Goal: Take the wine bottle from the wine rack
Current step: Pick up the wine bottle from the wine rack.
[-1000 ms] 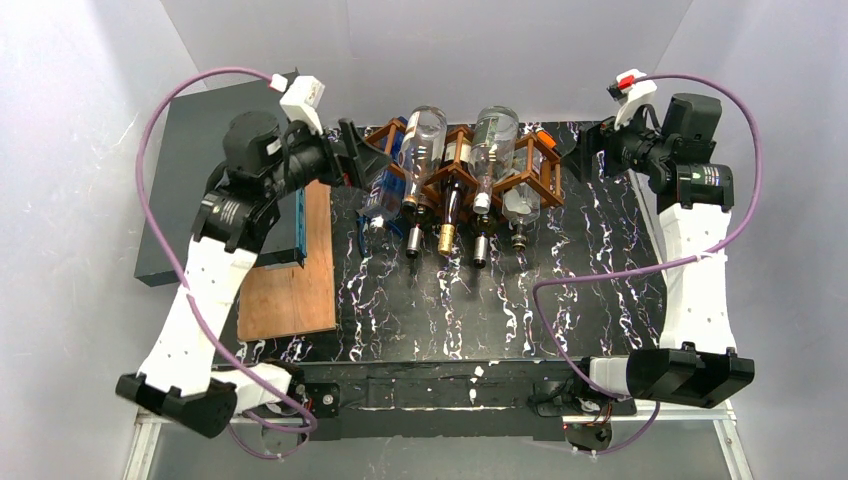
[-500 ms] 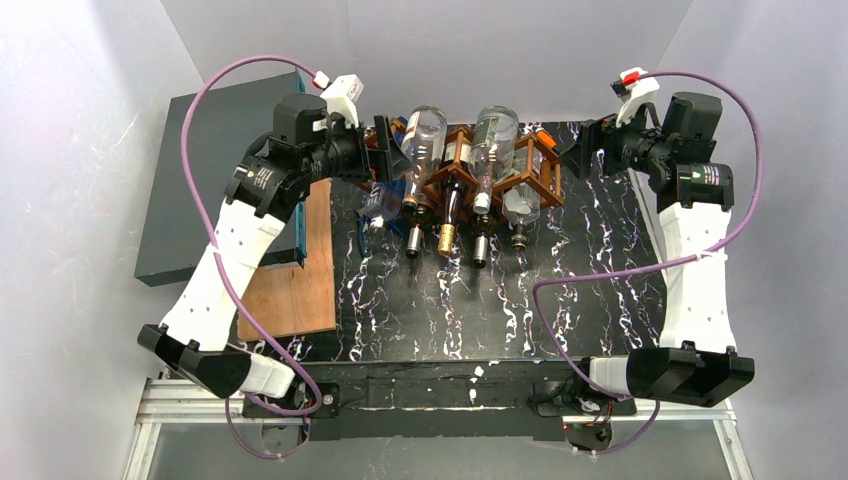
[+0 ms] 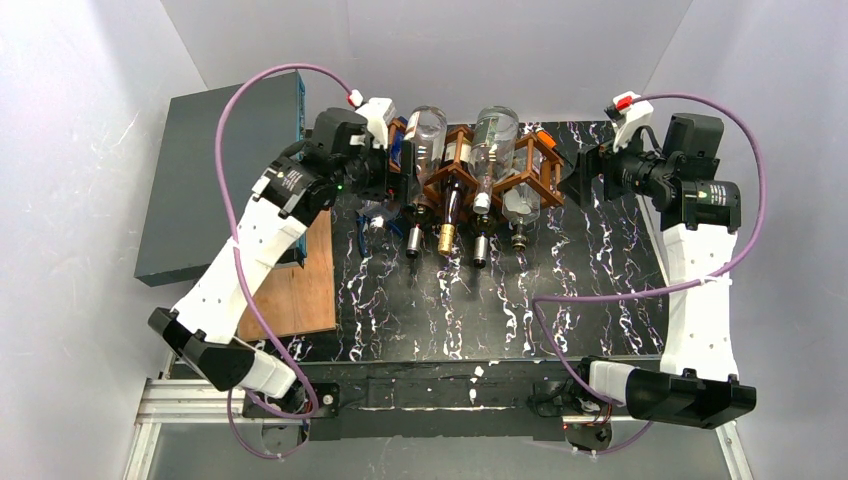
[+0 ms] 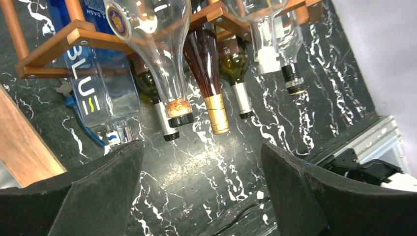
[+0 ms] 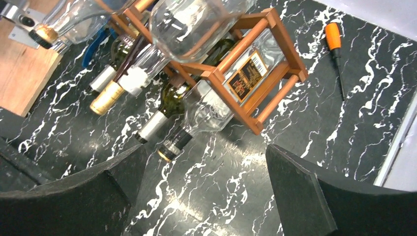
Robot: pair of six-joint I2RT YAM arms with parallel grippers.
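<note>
Standing at the near edge, I note the black marbled bench (image 3: 500, 310) in front and a wooden board (image 3: 300, 290) lying at its left side. Farther back the wine rack (image 4: 74, 34) sits across the bench, loaded, with every neck pointing toward me.

The wine bottle (image 4: 209, 73), dark glass with a gold foil cap, lies in a lower cell near the middle, its neck sloping down toward the bench. There are clear bottles above it, green ones beside it, and a blue-labelled bottle (image 4: 98, 88) at the left end. That the gold-capped one is meant is only my reading.

- Left fingers (image 4: 98, 191): spread wide with nothing between them, by the rack's left end.
- Right fingers (image 5: 300, 191): spread wide and empty, just off the rack's right end.

An orange-handled screwdriver (image 5: 333, 37) lies beyond that end, and a grey box (image 3: 200, 170) sits far left.

Progress: approach stage only. No bottle is gripped and none is out of the rack. What is left is to close on the bottle, draw it clear of its cell, and set it down.
</note>
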